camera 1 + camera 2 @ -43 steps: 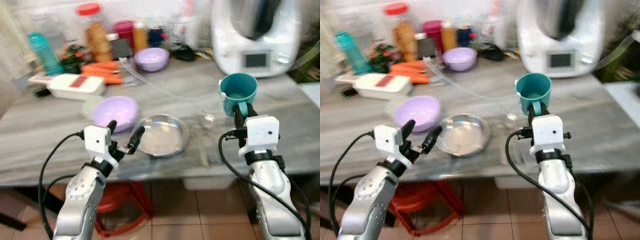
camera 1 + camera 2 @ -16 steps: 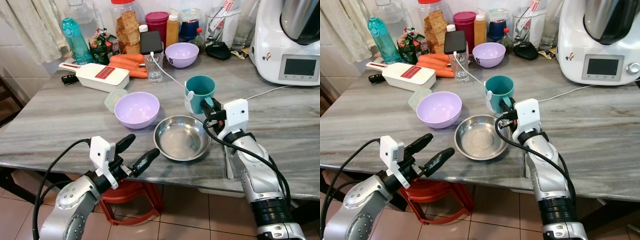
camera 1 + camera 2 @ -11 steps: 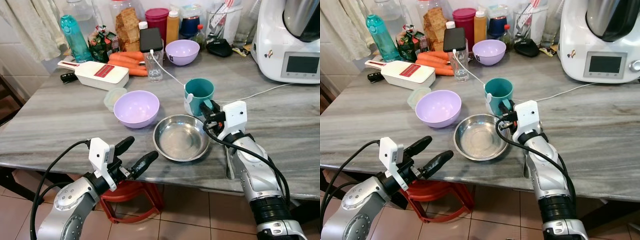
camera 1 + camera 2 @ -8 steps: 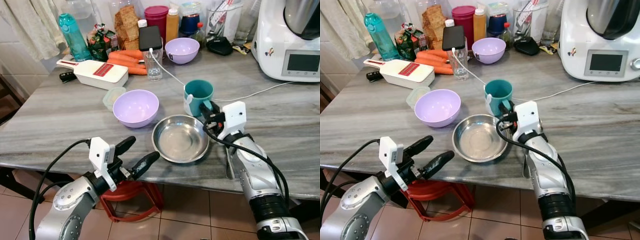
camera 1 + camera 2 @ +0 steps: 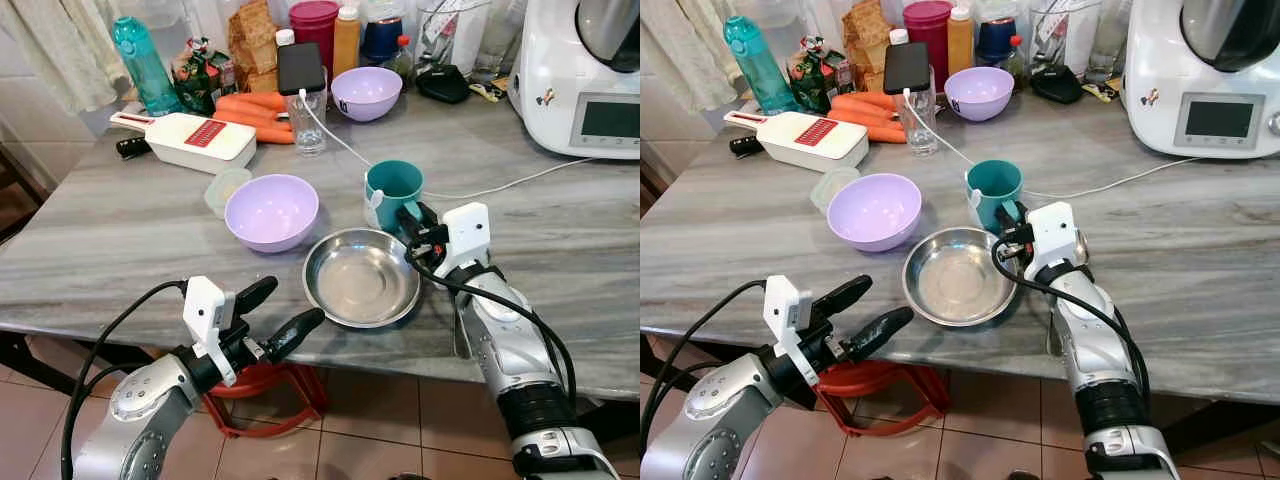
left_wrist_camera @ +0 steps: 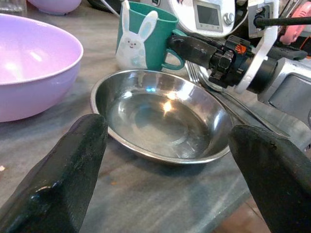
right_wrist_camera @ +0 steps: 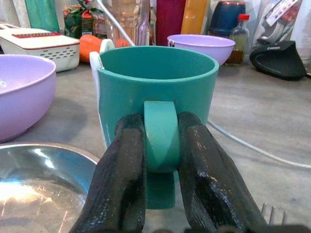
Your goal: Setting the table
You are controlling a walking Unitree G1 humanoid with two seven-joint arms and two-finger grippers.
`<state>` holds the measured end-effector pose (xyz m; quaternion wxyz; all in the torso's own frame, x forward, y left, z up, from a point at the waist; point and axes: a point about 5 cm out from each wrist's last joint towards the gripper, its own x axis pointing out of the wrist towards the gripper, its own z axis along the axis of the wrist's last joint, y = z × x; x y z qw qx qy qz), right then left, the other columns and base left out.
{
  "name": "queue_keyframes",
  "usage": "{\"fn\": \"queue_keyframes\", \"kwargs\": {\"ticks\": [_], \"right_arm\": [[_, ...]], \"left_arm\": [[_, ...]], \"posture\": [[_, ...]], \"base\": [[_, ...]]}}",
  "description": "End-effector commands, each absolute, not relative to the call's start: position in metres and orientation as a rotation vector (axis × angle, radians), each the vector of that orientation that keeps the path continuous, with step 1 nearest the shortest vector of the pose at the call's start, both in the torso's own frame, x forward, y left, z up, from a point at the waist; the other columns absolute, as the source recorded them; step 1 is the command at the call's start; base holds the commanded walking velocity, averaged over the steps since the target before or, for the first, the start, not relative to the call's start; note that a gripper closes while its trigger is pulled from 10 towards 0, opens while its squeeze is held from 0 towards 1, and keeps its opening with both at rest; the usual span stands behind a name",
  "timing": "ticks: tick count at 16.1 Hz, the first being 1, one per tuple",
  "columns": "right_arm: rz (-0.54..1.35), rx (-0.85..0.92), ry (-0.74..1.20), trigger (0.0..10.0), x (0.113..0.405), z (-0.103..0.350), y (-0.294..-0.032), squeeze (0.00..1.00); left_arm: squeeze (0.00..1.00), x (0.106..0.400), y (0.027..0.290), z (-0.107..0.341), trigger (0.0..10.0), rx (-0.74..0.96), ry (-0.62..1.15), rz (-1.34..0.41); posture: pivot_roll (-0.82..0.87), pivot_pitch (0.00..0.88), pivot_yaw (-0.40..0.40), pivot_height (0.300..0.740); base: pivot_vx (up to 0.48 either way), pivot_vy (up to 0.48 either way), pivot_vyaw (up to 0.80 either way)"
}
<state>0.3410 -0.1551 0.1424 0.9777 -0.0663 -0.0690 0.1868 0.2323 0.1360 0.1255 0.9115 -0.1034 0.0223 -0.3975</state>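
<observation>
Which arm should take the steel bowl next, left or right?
Left. Its end effector is open and free before the steel bowl; the right end effector is shut on the teal mug's handle.

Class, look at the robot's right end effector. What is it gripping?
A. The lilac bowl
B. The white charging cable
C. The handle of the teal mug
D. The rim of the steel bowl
C. In the right wrist view the right end effector has its two black fingers pressed against either side of the handle of the teal mug, which stands beside the steel bowl.
</observation>
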Motion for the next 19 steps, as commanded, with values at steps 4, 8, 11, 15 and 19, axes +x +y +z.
{"fn": "queue_keyframes", "kwargs": {"ticks": [4,8,11,15,19], "right_arm": [[0.377,-0.132,-0.163,10.0,0.343,0.147,-0.156,1.00],[0.370,-0.120,-0.186,10.0,0.342,0.152,-0.156,1.00],[0.364,-0.108,-0.222,10.0,0.339,0.163,-0.154,1.00],[0.315,-0.099,-0.260,10.0,0.316,0.167,-0.152,1.00],[0.210,-0.080,-0.262,10.0,0.294,0.161,-0.147,1.00]], "left_arm": [[0.00,0.231,0.136,0.129,10.0,-0.194,0.037,-0.842],[0.00,0.233,0.135,0.129,10.0,-0.187,0.027,-0.828],[0.00,0.236,0.134,0.129,10.0,-0.190,0.019,-0.815],[0.00,0.237,0.134,0.127,10.0,-0.197,0.011,-0.803],[0.00,0.239,0.135,0.125,10.0,-0.212,0.001,-0.768]], "posture": [[-0.05,0.104,0.107,0.740],[-0.05,0.094,0.104,0.740],[-0.06,0.087,0.099,0.740],[-0.07,0.081,0.091,0.740],[-0.08,0.074,0.089,0.740]], "base": [[0.000,0.000,0.00],[0.000,0.000,0.00],[0.000,0.000,0.00],[0.000,0.000,0.00],[0.000,0.000,0.00]]}}
